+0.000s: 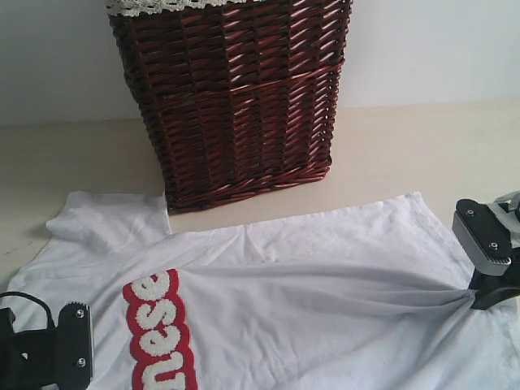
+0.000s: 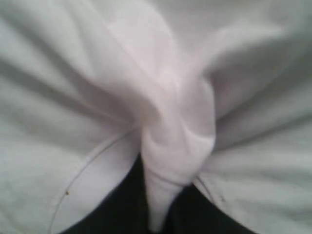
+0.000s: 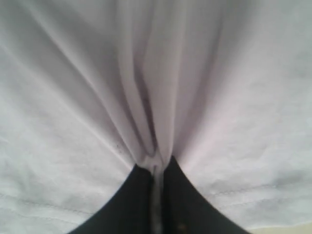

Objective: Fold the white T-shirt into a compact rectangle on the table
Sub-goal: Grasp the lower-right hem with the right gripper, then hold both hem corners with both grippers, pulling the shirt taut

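Below and to the left of the dark red-brown wicker basket point(image 1: 231, 97), at the near edge of the exterior view, the left fingers point(image 2: 131, 204) are pinching the white T-shirt point(image 1: 309, 292). The left wrist view shows a thick, rounded bunch of white cloth squeezed up between the two dark fingers, with folds fanning away from it on both sides. From outside only the black body of that arm's end shows, sitting on the shirt's near left part.

Just left of the basket's near corner lies a crumpled sleeve point(image 1: 106, 219), flat on the pale beige surface point(image 1: 422, 146). Below that same corner runs the red outlined patch point(image 1: 158, 333) with fuzzy white letters, cut off by the edge of the view.

The basket stands upright on the surface behind the shirt, a band of pale lace point(image 1: 154, 6) along its top rim. The shirt is spread in front of it, and its far edge passes close to the basket's base.

Below and to the right of the basket, the right fingers point(image 3: 141, 200) are pressed together on a thin pleat of the shirt. Creases run from that pinch back across the cloth toward the patch.
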Controlling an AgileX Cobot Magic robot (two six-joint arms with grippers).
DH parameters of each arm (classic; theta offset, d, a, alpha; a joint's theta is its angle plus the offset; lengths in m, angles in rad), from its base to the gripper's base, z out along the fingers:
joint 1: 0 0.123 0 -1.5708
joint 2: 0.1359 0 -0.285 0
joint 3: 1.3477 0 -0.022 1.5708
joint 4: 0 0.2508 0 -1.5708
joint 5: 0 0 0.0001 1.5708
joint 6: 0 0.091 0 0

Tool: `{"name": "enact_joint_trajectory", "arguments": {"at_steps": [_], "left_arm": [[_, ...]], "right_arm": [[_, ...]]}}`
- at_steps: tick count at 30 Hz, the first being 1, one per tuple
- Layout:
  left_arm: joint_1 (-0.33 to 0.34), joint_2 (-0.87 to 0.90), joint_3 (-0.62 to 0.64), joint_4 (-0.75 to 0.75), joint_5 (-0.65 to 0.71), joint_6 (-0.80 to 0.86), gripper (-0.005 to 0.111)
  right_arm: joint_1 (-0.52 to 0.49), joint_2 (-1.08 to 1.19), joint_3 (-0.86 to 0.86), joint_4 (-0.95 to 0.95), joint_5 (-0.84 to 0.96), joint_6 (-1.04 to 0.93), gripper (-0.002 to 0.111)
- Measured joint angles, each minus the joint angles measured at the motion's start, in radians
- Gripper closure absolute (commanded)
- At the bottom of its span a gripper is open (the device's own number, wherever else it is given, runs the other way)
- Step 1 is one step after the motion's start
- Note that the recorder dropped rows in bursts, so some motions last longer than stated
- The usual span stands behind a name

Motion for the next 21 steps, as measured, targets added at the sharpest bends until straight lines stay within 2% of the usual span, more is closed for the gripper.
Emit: {"name": "enact_joint_trajectory", "arguments": {"at_steps": [11,14,21], "left_arm": [[0.0,0.0,0.0,0.0,-0.005,0.01,0.107],[0.0,0.001,0.002,0.041,-0.063,0.085,0.107],[0.0,0.011,0.006,0.084,-0.24,0.11,0.107]], "right_arm": [[0.0,0.001,0.0,0.02,0.0,0.058,0.108],[0.0,-0.002,0.0,0.02,0.0,0.077,0.108],[0.0,-0.017,0.0,0.018,-0.002,0.091,0.108]]}}
